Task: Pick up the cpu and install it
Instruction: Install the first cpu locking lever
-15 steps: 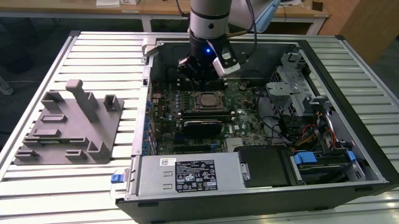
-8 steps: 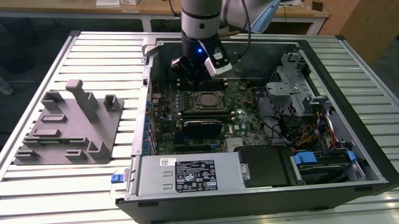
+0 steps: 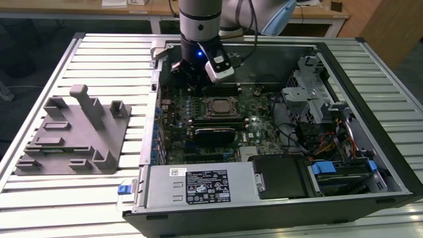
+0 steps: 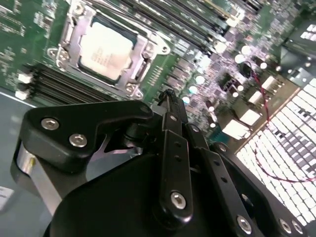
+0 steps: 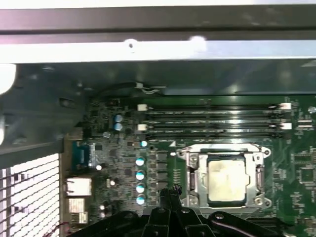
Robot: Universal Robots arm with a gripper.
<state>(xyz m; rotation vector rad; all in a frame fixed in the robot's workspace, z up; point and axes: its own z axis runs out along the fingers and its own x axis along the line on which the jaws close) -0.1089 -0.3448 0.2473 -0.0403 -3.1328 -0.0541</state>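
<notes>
The cpu (image 3: 218,106) lies flat in its metal-framed socket on the green motherboard inside the open computer case. Both wrist views show its pale silvery top, cpu (image 4: 106,49) and cpu (image 5: 226,180). My gripper (image 3: 198,89) hangs over the board just beyond the socket, toward the exterior view's left. Its black fingers (image 4: 170,106) are pressed together with nothing between them, and the tip (image 5: 170,190) sits beside the socket frame, not touching the chip.
A grey plastic fixture (image 3: 73,134) with upright posts stands on the slatted table at the exterior view's left. Inside the case (image 3: 370,124) are memory slots (image 5: 212,121), a black block (image 3: 215,134) below the socket, a power supply (image 3: 198,186) and a drive cage (image 3: 310,94).
</notes>
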